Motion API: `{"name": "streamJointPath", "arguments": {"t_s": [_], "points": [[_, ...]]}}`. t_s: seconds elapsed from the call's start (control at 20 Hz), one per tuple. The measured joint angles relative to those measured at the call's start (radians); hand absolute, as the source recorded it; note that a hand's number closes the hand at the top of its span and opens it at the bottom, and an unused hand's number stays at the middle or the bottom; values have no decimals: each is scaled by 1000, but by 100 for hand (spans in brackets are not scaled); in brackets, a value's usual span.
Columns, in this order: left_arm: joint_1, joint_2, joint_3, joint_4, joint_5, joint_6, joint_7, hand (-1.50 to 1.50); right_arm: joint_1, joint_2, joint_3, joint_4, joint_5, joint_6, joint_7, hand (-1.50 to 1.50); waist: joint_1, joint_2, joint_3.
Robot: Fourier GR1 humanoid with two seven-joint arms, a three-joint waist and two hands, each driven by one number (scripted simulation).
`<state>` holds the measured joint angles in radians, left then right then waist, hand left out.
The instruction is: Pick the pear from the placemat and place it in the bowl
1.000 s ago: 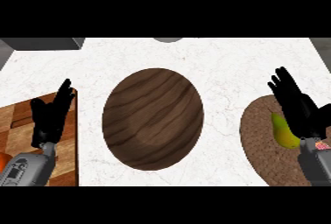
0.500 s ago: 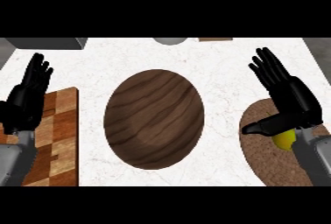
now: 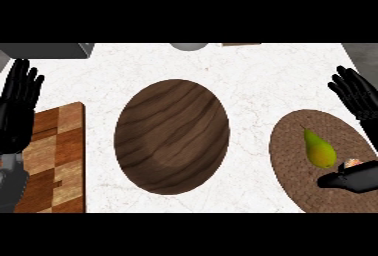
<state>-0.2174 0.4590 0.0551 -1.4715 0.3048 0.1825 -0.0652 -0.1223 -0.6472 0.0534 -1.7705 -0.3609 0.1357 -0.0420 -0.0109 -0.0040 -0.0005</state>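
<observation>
We have not picked up the pear (image 3: 319, 148) yet. It lies on the placemat (image 3: 295, 165) by the tabletop's right edge. The bowl (image 3: 172, 135) waits in the middle. Our right robot hand (image 3: 358, 97) and left robot hand (image 3: 18, 107) are released, holding nothing.

A kitchen: a white marble counter (image 3: 258, 80) bearing a wooden chopping board (image 3: 55, 160), bowl (image 3: 171, 135) and woven placemat (image 3: 295, 155).

Green-yellow pear (image 3: 319, 148) lies on the round brown placemat (image 3: 291, 150) — wooden bowl (image 3: 172, 136) alongside.
</observation>
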Motion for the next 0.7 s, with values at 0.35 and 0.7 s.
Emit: {"name": "streamJointPath", "arguments": {"t_s": [0.35, 0.7], "points": [[-5, -7, 11, 11, -1, -14, -14, 0, -20, -286, -145, 18, -51, 189, 163, -150, -1, 2, -1], [-12, -7, 11, 0, -1, -31, -7, 0, -72, -510, -134, 93, -90, 494, 238, -150, 19, 6, -1]]}}
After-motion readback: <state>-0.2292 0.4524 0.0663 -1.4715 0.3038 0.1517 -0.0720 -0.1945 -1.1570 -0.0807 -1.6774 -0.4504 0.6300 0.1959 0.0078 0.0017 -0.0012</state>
